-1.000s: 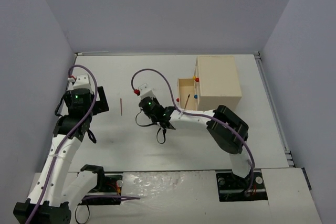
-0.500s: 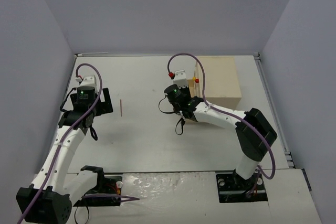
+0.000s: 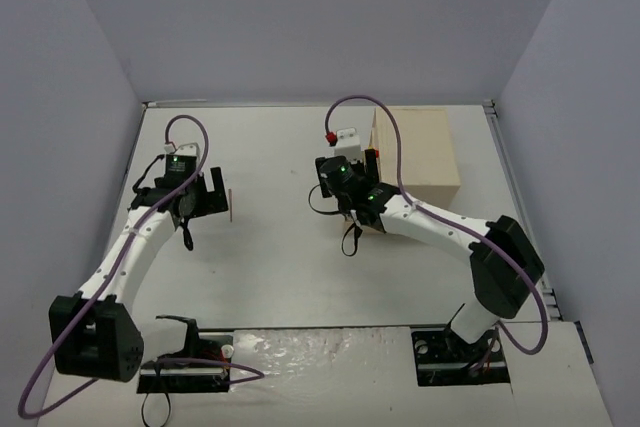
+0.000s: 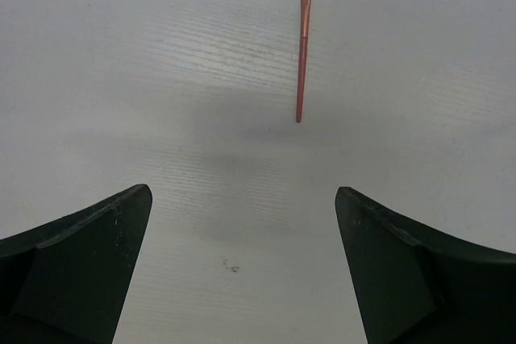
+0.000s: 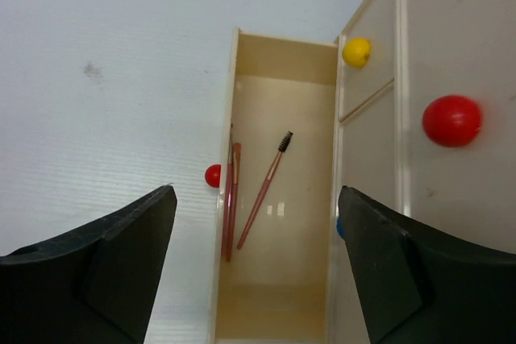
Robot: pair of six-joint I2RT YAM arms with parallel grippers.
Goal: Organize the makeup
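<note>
A thin pink makeup brush (image 4: pixel 302 54) lies alone on the white table, also visible in the top view (image 3: pixel 229 202). My left gripper (image 4: pixel 242 192) hovers just short of it, open and empty; from above the left gripper (image 3: pixel 210 194) sits just left of the brush. My right gripper (image 5: pixel 255 192) hangs open over the pulled-out drawer (image 5: pixel 284 62) of the beige drawer box (image 3: pixel 415 147). A pink spoolie brush (image 5: pixel 266 187) lies slanted on the drawer floor. More pink brushes (image 5: pixel 230 199) rest along its left wall. Nothing is between the right jaws.
The box front carries a yellow knob (image 5: pixel 356 51), a large red knob (image 5: pixel 452 121) and a partly hidden blue knob (image 5: pixel 339 227). A small red knob (image 5: pixel 212 176) sticks out from the drawer's front. Grey walls enclose the table on three sides.
My right gripper swung from the table's middle to above the drawer and opened. The left arm reached forward and right, close to the brush on the table.
</note>
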